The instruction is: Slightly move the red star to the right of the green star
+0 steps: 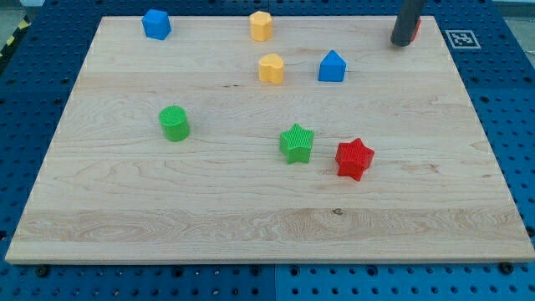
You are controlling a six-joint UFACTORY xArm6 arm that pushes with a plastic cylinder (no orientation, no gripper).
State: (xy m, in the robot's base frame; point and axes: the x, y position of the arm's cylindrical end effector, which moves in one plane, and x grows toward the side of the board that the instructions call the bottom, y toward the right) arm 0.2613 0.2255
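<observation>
The red star (354,158) lies on the wooden board (267,226), just right of and slightly below the green star (297,143), with a small gap between them. My tip (404,43) is at the view's top right, far above both stars. A bit of a red block (415,28) shows just behind the rod, mostly hidden by it.
A green cylinder (175,123) stands at the left. Two yellow blocks (261,25) (271,68) sit at top centre. A blue block (332,66) is right of them and another blue block (156,23) at top left.
</observation>
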